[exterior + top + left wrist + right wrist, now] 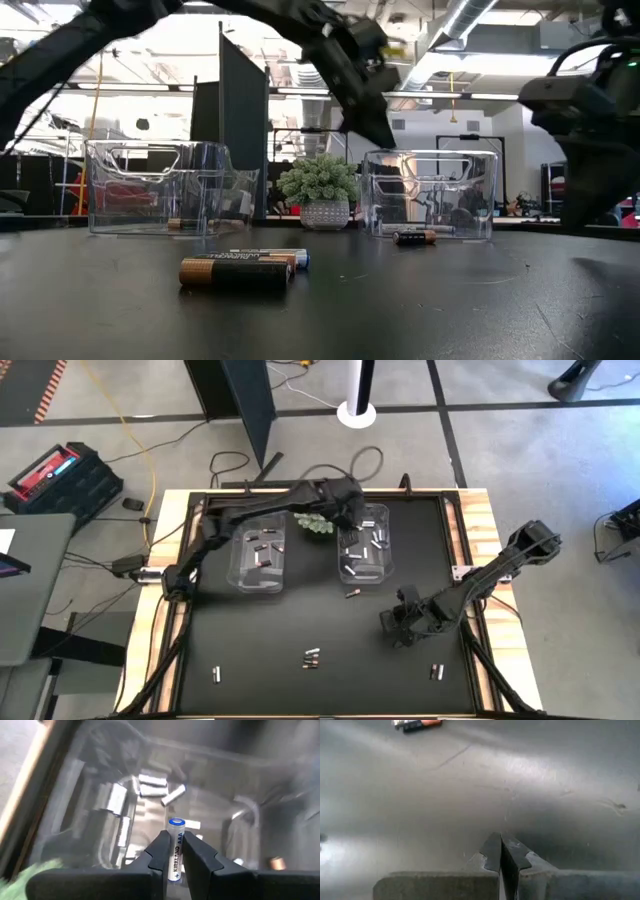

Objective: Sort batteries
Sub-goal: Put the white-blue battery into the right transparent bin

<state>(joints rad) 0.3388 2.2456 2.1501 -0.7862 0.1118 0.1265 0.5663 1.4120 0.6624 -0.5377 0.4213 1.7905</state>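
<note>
Batteries first: I see one pale AAA cell (175, 850) pinched between the fingers (160, 855) of my left gripper (352, 518), held over the right clear bin (384, 568), where several pale cells (152, 781) already lie. The left clear bin (240, 565) holds dark ones (266, 550), and a green spiky plant (313, 525) sits between the two bins. My right gripper (500, 851) has its fingers pressed together and empty, low over the black table (260, 650) near the right edge. Loose cells (235, 272) remain on the table toward the front, plus one (414, 237) just before the right bin.
</note>
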